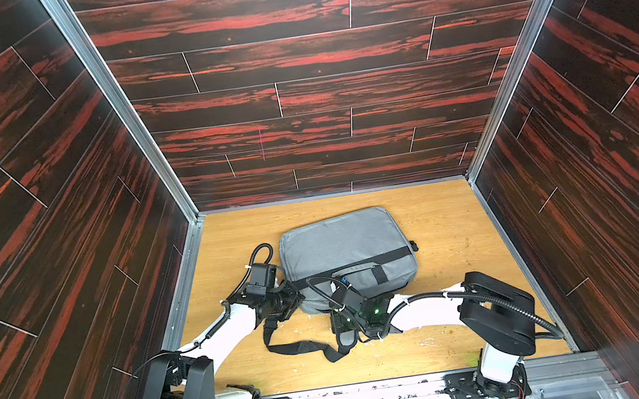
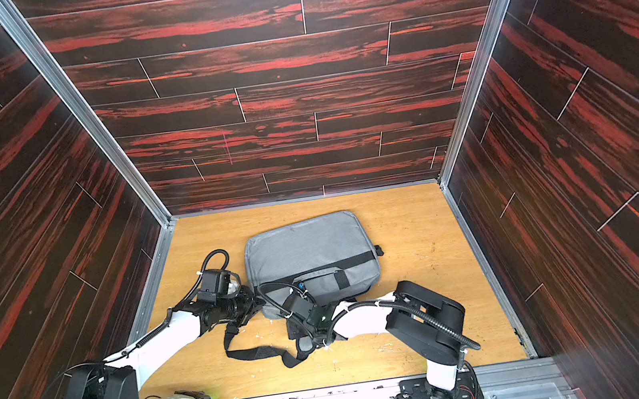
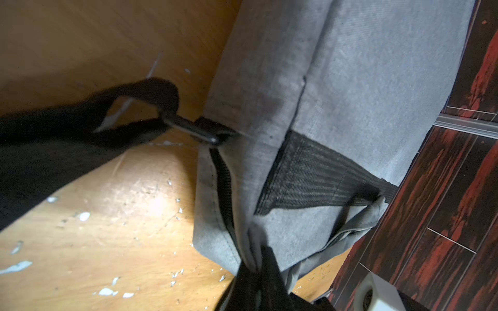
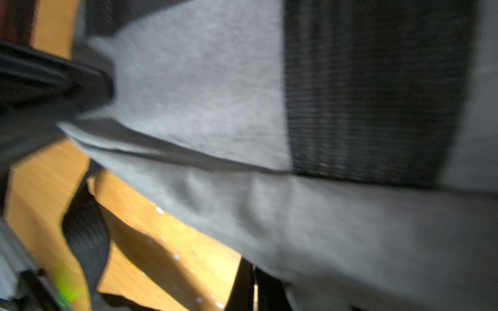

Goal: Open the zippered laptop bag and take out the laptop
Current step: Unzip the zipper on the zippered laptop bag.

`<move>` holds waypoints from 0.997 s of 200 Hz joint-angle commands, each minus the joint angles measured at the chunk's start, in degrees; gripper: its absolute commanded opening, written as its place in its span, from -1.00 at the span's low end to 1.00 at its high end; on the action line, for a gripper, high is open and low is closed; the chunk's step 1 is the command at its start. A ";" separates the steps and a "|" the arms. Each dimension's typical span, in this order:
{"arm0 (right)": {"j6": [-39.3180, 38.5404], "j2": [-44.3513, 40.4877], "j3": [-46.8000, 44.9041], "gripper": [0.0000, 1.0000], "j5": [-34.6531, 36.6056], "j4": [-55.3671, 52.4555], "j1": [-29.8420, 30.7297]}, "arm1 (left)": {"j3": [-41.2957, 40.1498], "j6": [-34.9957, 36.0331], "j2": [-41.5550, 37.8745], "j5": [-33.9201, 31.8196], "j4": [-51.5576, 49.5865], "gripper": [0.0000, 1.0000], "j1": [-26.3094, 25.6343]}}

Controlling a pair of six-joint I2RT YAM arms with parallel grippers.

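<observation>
Your zippered laptop bag [image 1: 340, 244] lies flat mid-tabletop [image 1: 455, 317], with bare wood open beyond its far edge and to its right, up to the walls [image 1: 602, 192]. The black shoulder strap [image 1: 295, 348] loops on the wood before the bag's near edge. Your left arm reaches in low, left claw [image 3: 254, 258] clamped on grey fabric at the bag's near left corner beside the zipper [image 3: 223, 183]; only the left wrist view shows this. The right claw [image 1: 342, 320] sits at the bag's near edge, fingers together; its blurred wrist view hides any hold.
</observation>
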 commanded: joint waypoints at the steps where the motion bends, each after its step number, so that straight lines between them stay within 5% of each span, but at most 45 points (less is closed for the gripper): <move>1: -4.98 -3.19 -1.39 -1.00 0.60 -6.26 -1.85 | 1.92 2.00 -1.67 -2.65 -2.84 -1.00 1.22; 199: -29.72 -17.57 -8.10 -1.00 -0.86 -23.34 -24.43 | 2.83 3.89 -1.76 -2.60 -4.63 -1.00 5.06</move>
